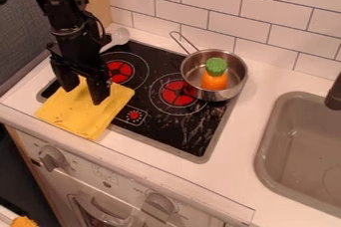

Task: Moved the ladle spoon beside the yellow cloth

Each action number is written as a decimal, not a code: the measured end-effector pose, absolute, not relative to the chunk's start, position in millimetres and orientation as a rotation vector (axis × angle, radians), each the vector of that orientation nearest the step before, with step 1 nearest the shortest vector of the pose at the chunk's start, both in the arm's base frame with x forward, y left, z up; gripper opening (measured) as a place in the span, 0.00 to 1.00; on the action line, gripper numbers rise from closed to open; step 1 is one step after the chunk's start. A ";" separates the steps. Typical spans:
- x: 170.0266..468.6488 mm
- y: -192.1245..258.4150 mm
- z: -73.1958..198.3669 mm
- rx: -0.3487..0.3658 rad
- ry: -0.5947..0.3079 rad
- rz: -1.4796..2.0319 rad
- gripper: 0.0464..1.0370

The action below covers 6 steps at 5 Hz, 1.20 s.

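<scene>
Nearest the camera, a control knob (160, 205) projected from the toy oven (126, 196). The gripper (84, 95) stood open over the yellow cloth (83, 114), its fingers wide apart, presumably spread for clearance; contact could not be determined. The ladle spoon (119, 37) lay behind the arm (65, 16), at the rear left of the stovetop (193, 130), apart from the cloth. The saucepan (232, 89) contained an orange, green-topped toy vegetable (214, 80), its walls likely preventing rolling. White tiles (212, 8) backed the counter (261, 79); a grey sink (303, 139) occupied the right.

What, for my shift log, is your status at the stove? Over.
Gripper open over yellow cloth. Ladle spoon at stove's rear left corner, partly behind arm. Pan off to the right, clear of both.
</scene>
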State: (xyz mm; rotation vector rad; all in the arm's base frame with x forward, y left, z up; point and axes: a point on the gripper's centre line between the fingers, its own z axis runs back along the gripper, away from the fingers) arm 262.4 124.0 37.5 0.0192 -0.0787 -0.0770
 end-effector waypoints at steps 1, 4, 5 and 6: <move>260.6 122.9 29.5 0.002 -0.050 -0.077 0.96; 332.5 182.0 31.0 0.002 -0.022 -0.051 0.96; 340.0 195.0 21.7 0.008 -0.002 -0.049 0.96; 344.0 201.1 9.0 0.013 0.015 -0.044 0.96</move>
